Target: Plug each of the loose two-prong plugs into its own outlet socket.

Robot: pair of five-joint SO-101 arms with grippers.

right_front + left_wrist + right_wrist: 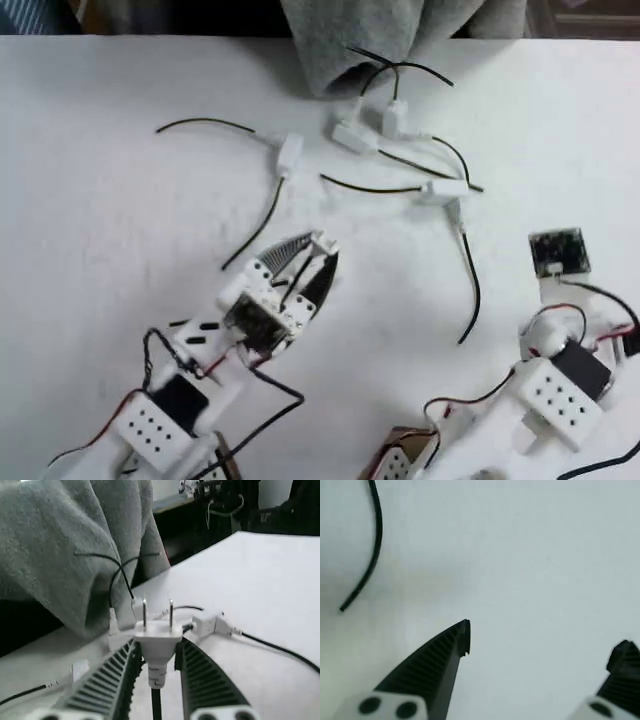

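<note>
White table, grey cloth at top centre of the high view. We see the left claw clamped on a two-prong plug, lower centre-left, prongs facing out, likely for a straight push-in. White connectors lie tangled by the cloth, cables crossing; we can't tell which are sockets. Right claw spread apart over bare table, near a cable end.

A white worktop carries loose white plugs on black cords, clustered toward a grey cloth at its far edge.
</note>
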